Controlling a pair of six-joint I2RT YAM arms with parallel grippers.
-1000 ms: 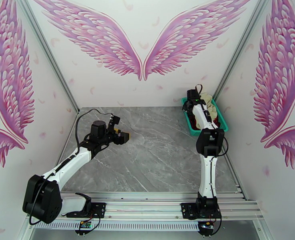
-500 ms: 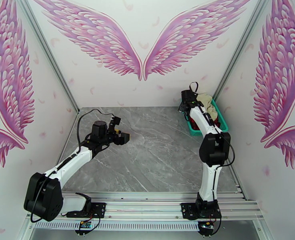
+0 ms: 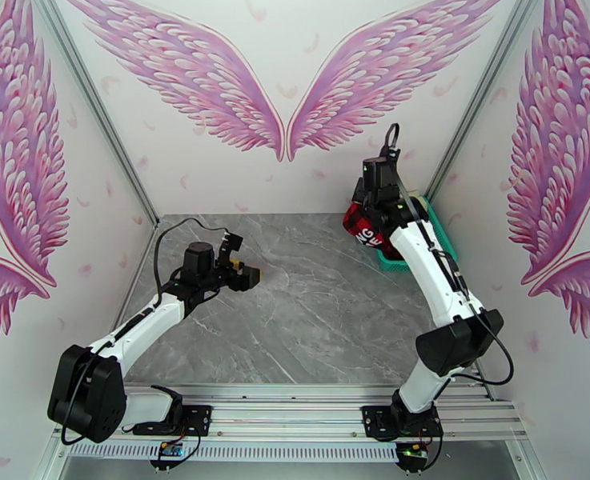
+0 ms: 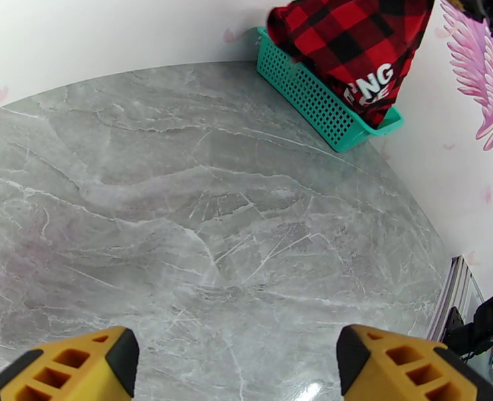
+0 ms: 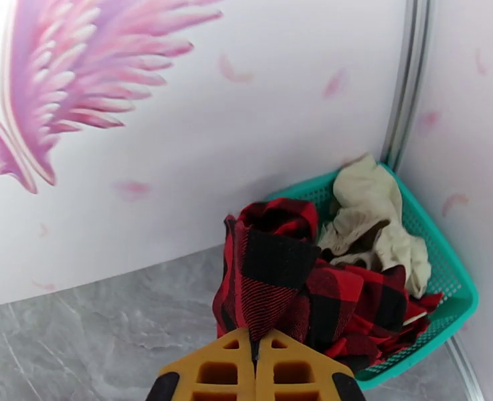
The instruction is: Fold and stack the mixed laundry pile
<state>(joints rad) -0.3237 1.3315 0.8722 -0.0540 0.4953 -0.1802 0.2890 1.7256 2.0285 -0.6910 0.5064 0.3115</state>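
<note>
Two garments occupy the 2 o'clock corner of the desk (image 3: 311,314). The checked shirt (image 5: 273,289) hangs from the right end effector (image 5: 255,342), its fingers clamped together on a fold, with the lower part trailing in the teal basket (image 5: 460,282) beside the cream garment (image 5: 373,222). The left end effector (image 4: 239,369) hovers toward 10 o'clock, fingers wide apart, empty. Risks: the trailing cloth may snag the mesh and drag the basket, or the narrow pinch may slip.

Your shirt (image 5: 279,289), red-and-black check with white lettering, hangs bunched and lifted over the basket (image 5: 447,262) rim at the table's (image 3: 295,314) 1 o'clock. The cream cloth (image 5: 373,222) lies crumpled inside, behind it.
</note>
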